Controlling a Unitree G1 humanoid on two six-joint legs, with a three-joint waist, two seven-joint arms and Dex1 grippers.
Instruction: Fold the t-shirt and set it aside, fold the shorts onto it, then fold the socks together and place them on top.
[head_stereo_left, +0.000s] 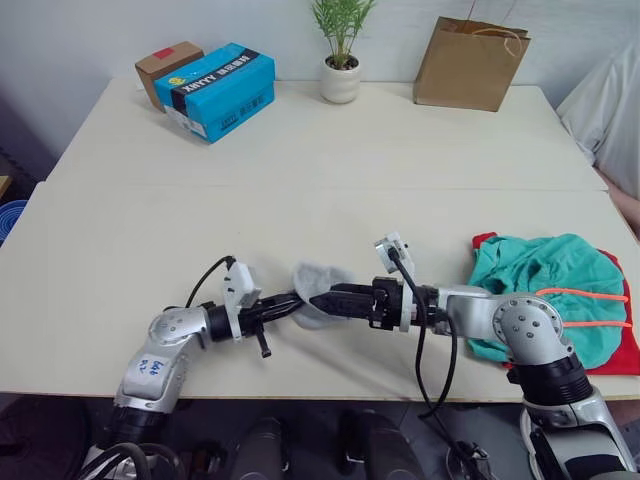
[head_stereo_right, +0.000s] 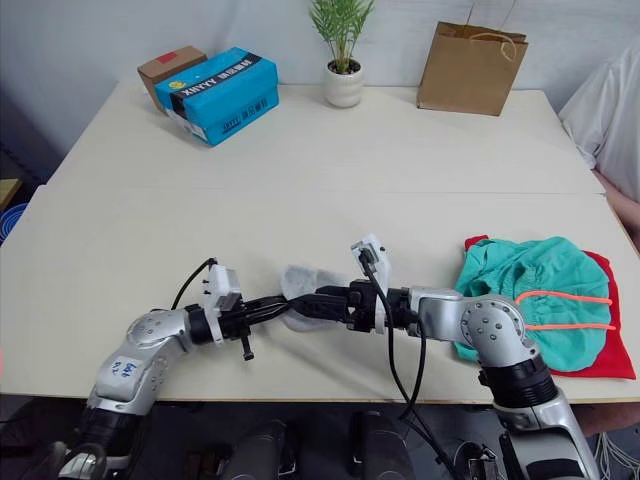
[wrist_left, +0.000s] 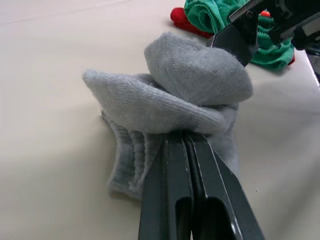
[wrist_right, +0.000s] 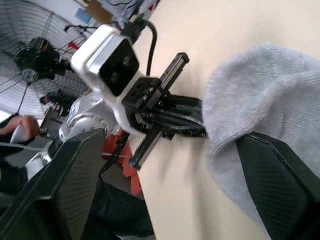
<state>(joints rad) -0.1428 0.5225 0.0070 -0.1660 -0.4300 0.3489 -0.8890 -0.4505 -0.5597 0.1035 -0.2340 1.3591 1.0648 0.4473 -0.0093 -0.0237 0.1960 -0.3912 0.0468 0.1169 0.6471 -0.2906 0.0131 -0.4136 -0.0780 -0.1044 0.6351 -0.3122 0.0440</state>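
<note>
The grey socks (head_stereo_left: 320, 288) lie bunched together near the table's front edge, between my two arms. My left gripper (wrist_left: 184, 134) is shut on a fold of them from the left. From the other side, my right gripper (head_stereo_left: 322, 300) reaches in with its fingers (wrist_right: 280, 180) spread wide; it is open, one finger against the socks. To the right, the teal shorts (head_stereo_left: 545, 285) with an orange drawstring sit in a heap on top of the red t-shirt (head_stereo_left: 622, 352), whose edges stick out.
Along the table's far edge stand a blue box (head_stereo_left: 222, 90), a small brown box (head_stereo_left: 165, 62), a potted plant (head_stereo_left: 340, 75) and a paper bag (head_stereo_left: 470, 65). A person's white sleeve (head_stereo_left: 610, 110) shows at the right edge.
</note>
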